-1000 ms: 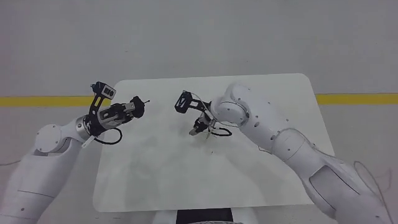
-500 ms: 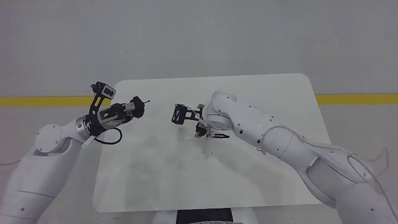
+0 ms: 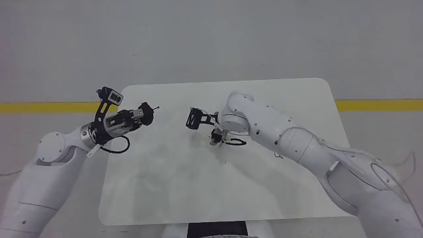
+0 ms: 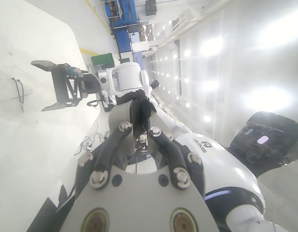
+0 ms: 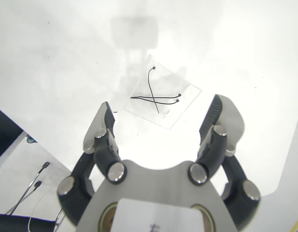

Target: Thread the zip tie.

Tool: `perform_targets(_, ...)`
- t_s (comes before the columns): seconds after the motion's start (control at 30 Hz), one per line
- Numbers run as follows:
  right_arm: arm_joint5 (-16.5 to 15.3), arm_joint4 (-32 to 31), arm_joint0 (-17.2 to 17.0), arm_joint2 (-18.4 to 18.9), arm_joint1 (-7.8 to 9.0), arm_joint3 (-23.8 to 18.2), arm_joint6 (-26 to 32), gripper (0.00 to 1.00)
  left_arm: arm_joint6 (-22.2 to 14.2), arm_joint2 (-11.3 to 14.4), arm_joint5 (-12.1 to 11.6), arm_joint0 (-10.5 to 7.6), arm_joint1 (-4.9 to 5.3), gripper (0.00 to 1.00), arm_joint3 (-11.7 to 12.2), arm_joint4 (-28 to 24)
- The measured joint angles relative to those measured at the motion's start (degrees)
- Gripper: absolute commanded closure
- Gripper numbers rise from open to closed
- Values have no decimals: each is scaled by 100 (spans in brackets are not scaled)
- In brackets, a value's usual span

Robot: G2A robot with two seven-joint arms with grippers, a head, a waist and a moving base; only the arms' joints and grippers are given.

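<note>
Right arm shifted slightly; right pincer apart over loose zip ties; left pincer clamped on held zip tie.

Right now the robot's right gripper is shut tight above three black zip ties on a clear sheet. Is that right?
Not quite. The right gripper is open, its jaws spread wide, as the right wrist view shows. The rest holds: it hangs above three black zip ties on a clear sheet.
</note>
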Motion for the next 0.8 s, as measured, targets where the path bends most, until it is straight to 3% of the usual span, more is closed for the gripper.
perform_targets(0.13,0,179,163,-259,18,69,-107,100,0,0,0,0,0,100,0,0)
perform_targets(0.4,0,-59,200,-557,8,218,-511,88,0,0,0,0,0,100,0,0)
perform_targets(0.8,0,-316,-23,-571,-104,490,-507,80,0,0,0,0,0,100,0,0)
